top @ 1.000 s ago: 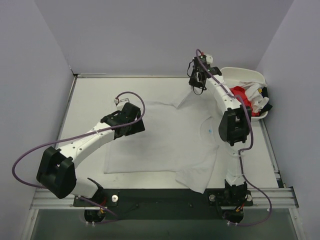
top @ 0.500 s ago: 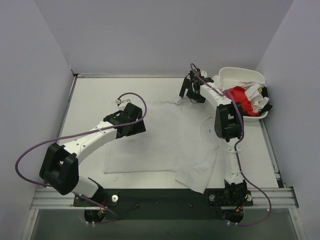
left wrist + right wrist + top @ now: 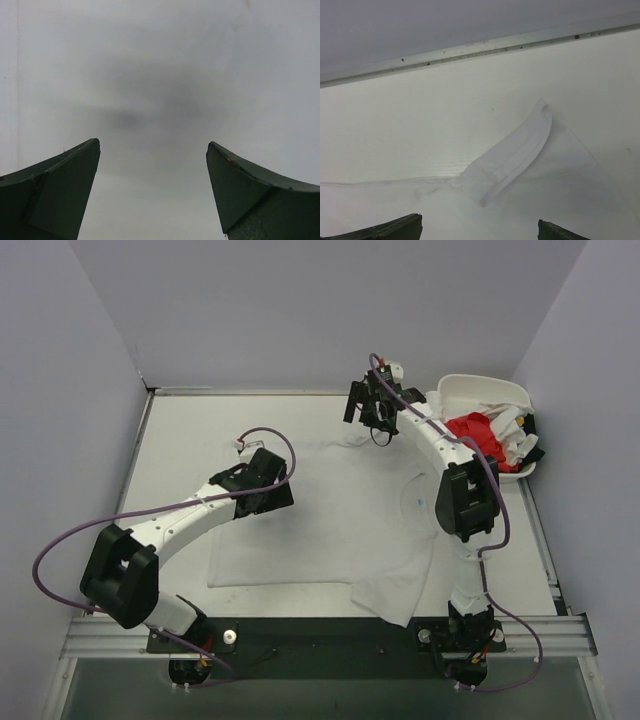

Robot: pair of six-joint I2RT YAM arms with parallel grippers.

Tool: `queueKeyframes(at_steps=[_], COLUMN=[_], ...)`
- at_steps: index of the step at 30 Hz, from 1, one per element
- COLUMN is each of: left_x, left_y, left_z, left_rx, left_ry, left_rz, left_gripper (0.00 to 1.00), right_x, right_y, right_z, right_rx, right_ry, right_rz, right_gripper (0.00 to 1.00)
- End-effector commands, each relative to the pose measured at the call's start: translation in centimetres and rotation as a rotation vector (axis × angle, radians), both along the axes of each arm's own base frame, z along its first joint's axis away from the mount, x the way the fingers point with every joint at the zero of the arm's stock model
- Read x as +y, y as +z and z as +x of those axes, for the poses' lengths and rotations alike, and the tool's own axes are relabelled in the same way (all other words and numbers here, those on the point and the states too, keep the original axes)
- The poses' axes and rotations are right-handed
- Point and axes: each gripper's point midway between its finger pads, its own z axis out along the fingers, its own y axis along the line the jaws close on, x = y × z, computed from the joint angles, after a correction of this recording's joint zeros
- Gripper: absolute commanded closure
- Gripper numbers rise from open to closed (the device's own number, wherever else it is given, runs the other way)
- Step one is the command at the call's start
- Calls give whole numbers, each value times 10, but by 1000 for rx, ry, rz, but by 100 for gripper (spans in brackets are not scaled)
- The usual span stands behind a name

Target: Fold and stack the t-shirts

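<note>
— Where's the white t-shirt [image 3: 330,525]?
— Spread flat in the middle of the counter [image 3: 180,435]. Its neck points toward the right side, and the small blue label [image 3: 420,503] shows inside the collar. One sleeve [image 3: 395,590] trails toward the near edge.
— And the other sleeve?
— The far sleeve [image 3: 520,150] lies on the counter with its hem turned over, short of the metal strip [image 3: 470,49] at the back wall.
— The rest of the shirts?
— The red t-shirt [image 3: 472,430] is bunched with more white shirts [image 3: 505,422] inside the white tub [image 3: 478,385], at the far right corner.
— What about the right jaws?
— Spread wide on the right arm [image 3: 440,445], with nothing between them. They hang above that far sleeve and the cloth lies free below.
— The left jaws?
— Also wide apart and empty. The left arm [image 3: 180,515] reaches over the shirt's far left part, and its camera sees only pale, blurred cloth with a shadow close beneath. The tips do not touch the fabric.
</note>
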Motion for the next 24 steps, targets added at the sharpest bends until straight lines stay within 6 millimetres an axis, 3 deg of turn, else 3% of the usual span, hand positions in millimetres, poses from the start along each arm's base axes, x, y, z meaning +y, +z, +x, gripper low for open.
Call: queueKeyframes(at_steps=[1,8,13,24], left_x=[-6,-6,-6,-8], left_y=[9,8,6,2], left_z=[5,4,4,6], left_rx=[-33,-33,-27,-16], left_ry=[1,2,2,1], left_rz=[-33,-36,-37,-33], left_gripper=[3,3,3,3], right_x=[-26,-29,-43,-59], right_y=[-22,-37,-48,-69], right_z=[-19,-26,-37,-35], right_rx=[104,180,233,296], right_ry=[-39,-18,-23,-36], right_rz=[-111,-160,-252,-297], right_gripper=[0,0,0,0])
